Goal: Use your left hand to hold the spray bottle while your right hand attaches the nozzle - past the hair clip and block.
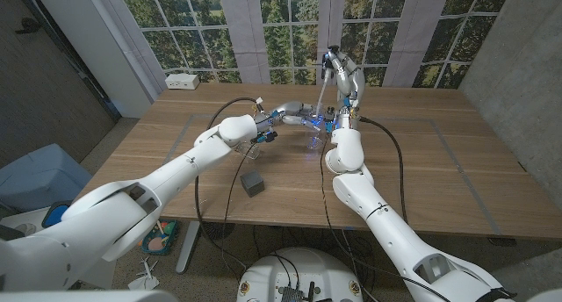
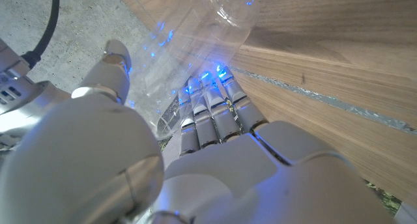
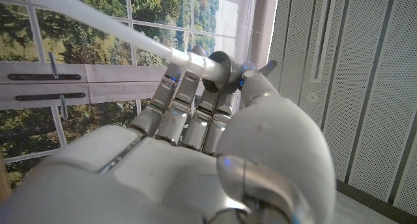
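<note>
The clear plastic spray bottle (image 2: 195,48) sits in your left hand (image 2: 195,159), fingers curled around its body, near the desk's (image 1: 421,161) middle. Your right hand (image 3: 195,139) grips the dark nozzle (image 3: 218,69) high above the bottle, its dip tube (image 3: 98,22) trailing long, so you bring it straight down into the neck.

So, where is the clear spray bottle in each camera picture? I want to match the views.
Head view: the spray bottle stands past the table's middle, held by the left hand, under the raised right hand.
Left wrist view: its clear body lies across that hand's fingers.
Right wrist view: this camera faces the window; the right hand holds the nozzle.
Shared landmark: the wooden table, in the head and left wrist views.
</note>
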You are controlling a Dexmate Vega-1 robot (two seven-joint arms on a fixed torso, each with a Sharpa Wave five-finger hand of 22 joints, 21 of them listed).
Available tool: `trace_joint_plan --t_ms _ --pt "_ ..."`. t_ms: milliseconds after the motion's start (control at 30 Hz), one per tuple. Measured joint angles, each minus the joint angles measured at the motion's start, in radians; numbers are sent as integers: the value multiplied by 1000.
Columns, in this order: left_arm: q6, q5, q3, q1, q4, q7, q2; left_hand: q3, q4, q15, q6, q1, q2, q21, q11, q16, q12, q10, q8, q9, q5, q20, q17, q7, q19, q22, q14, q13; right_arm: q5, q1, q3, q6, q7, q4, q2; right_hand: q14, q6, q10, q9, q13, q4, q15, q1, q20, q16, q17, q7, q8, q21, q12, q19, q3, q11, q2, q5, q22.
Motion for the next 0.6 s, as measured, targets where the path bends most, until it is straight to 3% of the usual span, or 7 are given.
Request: trace_joint_plan --t_ms 600 --pt "17 -5 10 -9 15 -18 -5 0 0 0 0 0 0 7 0 0 0 0 5 0 -1 0 2 0 0 0 0 0 -4 13 4 32 1 2 6 0 0 0 1 7 0 0 0 -7 -6 9 0 0 17 0 -7 0 0 0 0 -1"
